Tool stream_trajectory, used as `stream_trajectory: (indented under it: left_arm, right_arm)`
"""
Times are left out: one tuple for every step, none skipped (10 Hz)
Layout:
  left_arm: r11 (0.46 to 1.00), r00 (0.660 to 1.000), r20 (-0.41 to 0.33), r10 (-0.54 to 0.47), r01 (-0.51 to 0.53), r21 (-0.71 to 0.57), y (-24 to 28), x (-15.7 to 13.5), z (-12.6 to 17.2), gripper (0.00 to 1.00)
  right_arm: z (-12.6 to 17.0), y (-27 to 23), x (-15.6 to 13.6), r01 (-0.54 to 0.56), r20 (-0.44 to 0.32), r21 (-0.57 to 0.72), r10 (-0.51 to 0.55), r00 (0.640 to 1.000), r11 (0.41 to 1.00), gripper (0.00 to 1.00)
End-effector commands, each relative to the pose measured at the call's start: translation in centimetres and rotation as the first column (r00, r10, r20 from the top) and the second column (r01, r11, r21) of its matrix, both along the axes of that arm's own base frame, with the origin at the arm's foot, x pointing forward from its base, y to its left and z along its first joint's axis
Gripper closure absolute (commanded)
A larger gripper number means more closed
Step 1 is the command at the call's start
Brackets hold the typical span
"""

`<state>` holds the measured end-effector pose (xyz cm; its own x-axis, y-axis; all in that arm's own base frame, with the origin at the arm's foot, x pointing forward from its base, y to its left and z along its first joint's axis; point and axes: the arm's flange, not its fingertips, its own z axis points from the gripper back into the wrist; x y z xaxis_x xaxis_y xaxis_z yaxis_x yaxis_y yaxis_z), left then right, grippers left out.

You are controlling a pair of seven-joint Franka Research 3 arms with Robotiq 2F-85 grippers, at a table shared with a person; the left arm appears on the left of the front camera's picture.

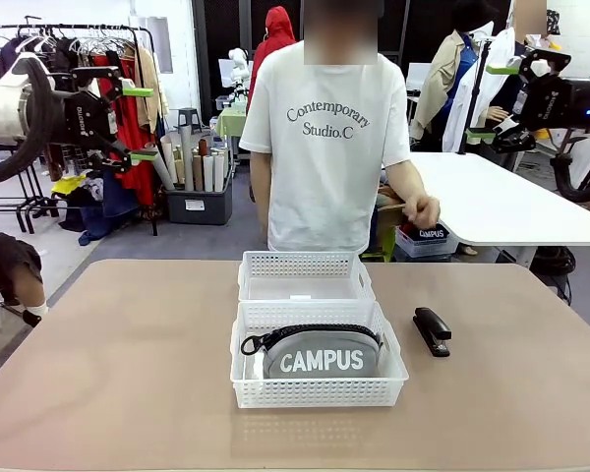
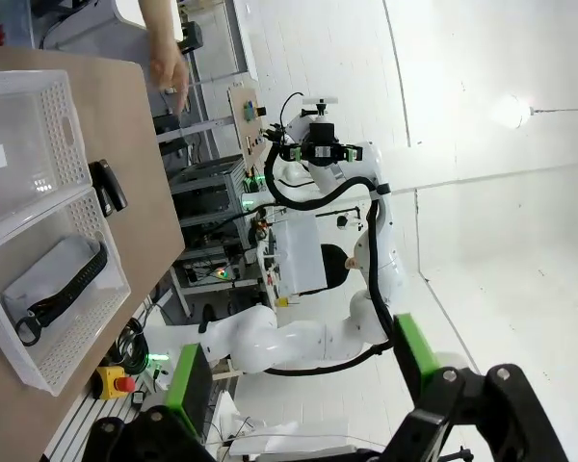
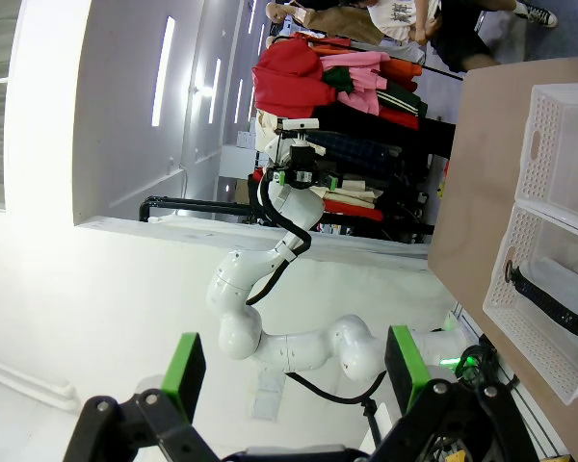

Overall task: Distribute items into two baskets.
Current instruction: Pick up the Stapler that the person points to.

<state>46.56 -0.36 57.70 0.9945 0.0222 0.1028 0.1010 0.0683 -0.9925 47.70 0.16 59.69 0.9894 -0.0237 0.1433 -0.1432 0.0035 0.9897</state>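
Note:
Two white lattice baskets stand end to end at mid-table. The near basket holds the grey "CAMPUS" pouch; the far basket holds nothing but a small white label. A black stapler lies on the table to the right of the near basket. My left gripper hangs open high at the left, and my right gripper hangs open high at the right, both far from the items. The left wrist view shows my open left gripper, the pouch and the stapler. The right wrist view shows my open right gripper and the pouch.
A person in a white T-shirt stands at the far edge, one hand held above the table's far right corner. The tan tabletop is bare to the left of the baskets. A white table and a clothes rack stand behind.

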Motion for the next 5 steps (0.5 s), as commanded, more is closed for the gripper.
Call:
stream_trajectory:
  left_arm:
    - [1.000,1.000,-0.006,-0.007,0.007,-0.005,0.17,-0.02,0.29,0.00]
    - [1.000,1.000,-0.006,-0.007,0.007,-0.005,0.17,-0.02,0.29,0.00]
    - [1.000,1.000,-0.006,-0.007,0.007,-0.005,0.17,-0.02,0.29,0.00]
    - [1.000,1.000,-0.006,-0.007,0.007,-0.005,0.17,-0.02,0.29,0.00]
    - [1.000,1.000,-0.006,-0.007,0.007,-0.005,0.17,-0.02,0.29,0.00]
  right_arm:
    - [0.20,0.03,-0.02,0.000,0.005,0.001,0.000,1.000,1.000,0.00]
    - [0.20,0.03,-0.02,0.000,0.005,0.001,0.000,1.000,1.000,0.00]
    - [0.20,0.03,-0.02,0.000,0.005,0.001,0.000,1.000,1.000,0.00]
    - [0.20,0.03,-0.02,0.000,0.005,0.001,0.000,1.000,1.000,0.00]
    - [0.20,0.03,-0.02,0.000,0.005,0.001,0.000,1.000,1.000,0.00]
